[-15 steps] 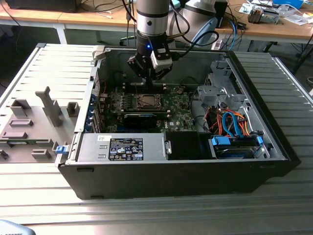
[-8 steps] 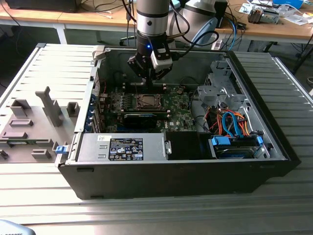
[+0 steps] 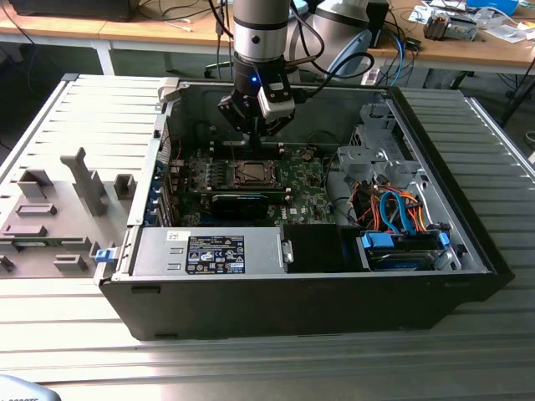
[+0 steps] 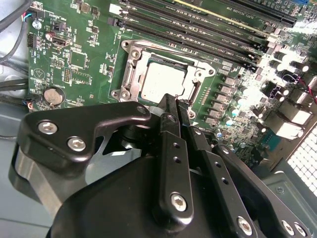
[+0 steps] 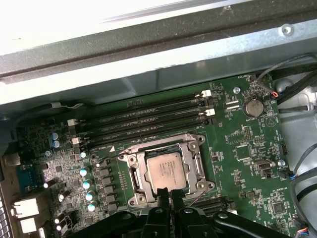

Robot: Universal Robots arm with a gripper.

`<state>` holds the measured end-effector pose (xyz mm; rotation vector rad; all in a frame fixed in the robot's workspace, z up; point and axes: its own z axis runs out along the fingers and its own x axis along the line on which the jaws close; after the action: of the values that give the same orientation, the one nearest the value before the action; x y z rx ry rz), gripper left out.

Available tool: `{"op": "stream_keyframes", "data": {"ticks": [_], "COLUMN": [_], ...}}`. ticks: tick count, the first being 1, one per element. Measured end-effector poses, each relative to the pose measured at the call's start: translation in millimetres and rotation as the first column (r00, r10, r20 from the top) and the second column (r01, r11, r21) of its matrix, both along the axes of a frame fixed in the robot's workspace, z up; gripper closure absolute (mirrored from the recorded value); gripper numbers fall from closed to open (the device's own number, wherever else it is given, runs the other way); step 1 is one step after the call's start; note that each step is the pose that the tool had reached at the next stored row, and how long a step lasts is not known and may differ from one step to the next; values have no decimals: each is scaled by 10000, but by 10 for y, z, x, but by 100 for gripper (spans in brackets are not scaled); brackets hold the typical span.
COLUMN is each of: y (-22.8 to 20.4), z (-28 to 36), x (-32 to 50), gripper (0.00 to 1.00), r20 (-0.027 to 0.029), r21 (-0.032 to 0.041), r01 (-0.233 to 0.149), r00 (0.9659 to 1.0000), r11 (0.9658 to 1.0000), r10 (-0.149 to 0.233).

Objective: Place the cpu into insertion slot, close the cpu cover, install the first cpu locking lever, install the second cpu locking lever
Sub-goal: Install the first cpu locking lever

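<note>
The cpu [image 5: 166,171], a small square chip with a silvery top, lies flat in the insertion slot [image 5: 133,176] on the green motherboard. The cpu cover [image 5: 194,157], a thin silver frame, lies down around it. In both wrist views my gripper [image 5: 168,192] has its two black fingers pressed together, tips right at the socket's edge beside the chip. Nothing shows between the fingers. The second wrist view has the cpu [image 4: 161,82] just beyond my gripper [image 4: 176,103]. In the exterior view my gripper [image 3: 252,144] hangs just above the cpu [image 3: 249,173] inside the open computer case.
Long black memory slots [image 5: 148,119] run beside the socket, with a coin battery [image 5: 254,105] nearby. The case wall [image 3: 334,100] stands behind the arm. A power supply [image 3: 209,251] and a drive cage with orange and blue cables [image 3: 397,213] fill the case's front. A grey fixture [image 3: 58,209] lies outside.
</note>
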<state>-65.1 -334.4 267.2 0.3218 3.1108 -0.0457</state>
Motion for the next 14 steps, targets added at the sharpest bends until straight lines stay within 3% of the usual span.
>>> {"op": "stream_keyframes", "data": {"ticks": [14], "y": [0], "z": [-1], "x": [0], "gripper": [84], "r20": [0], "r21": [0], "r01": [-77], "r00": [10000], "r11": [10000], "r10": [77]}}
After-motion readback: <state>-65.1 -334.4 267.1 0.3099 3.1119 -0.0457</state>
